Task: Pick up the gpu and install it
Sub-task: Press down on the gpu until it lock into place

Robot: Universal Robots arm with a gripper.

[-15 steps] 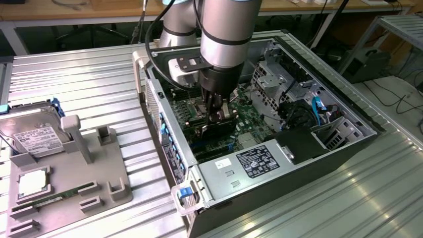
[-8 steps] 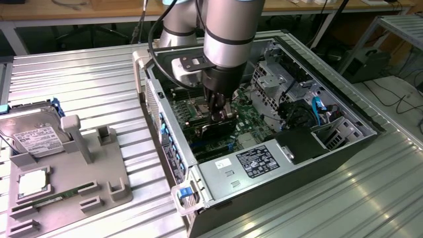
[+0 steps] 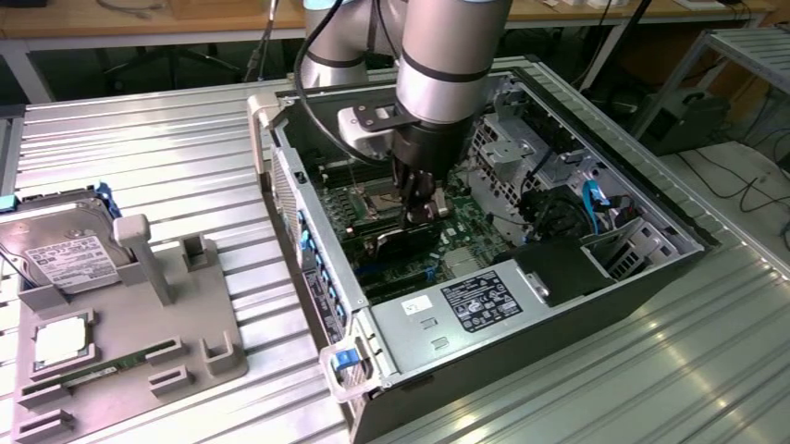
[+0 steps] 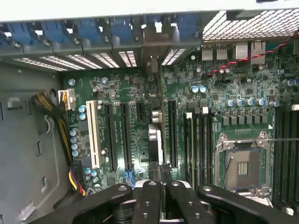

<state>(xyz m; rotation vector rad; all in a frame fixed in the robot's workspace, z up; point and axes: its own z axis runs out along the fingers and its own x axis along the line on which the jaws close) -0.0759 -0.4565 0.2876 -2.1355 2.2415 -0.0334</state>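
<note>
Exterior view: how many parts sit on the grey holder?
3: hard drive at the back, square silvery chip in front of it, green memory stick beside the chip, exterior view's right. None looks hidden.

Even, diffuse overhead light brightens the ribbed metal table (image 3: 185, 157), with soft glare on the arm's silver tube (image 3: 447, 55). The computer case (image 3: 408, 324) interior is dimmer and shadowed. In the wrist view the perforated case wall (image 4: 252, 25) is overexposed and the near gripper (image 4: 161, 175) is soft
</note>
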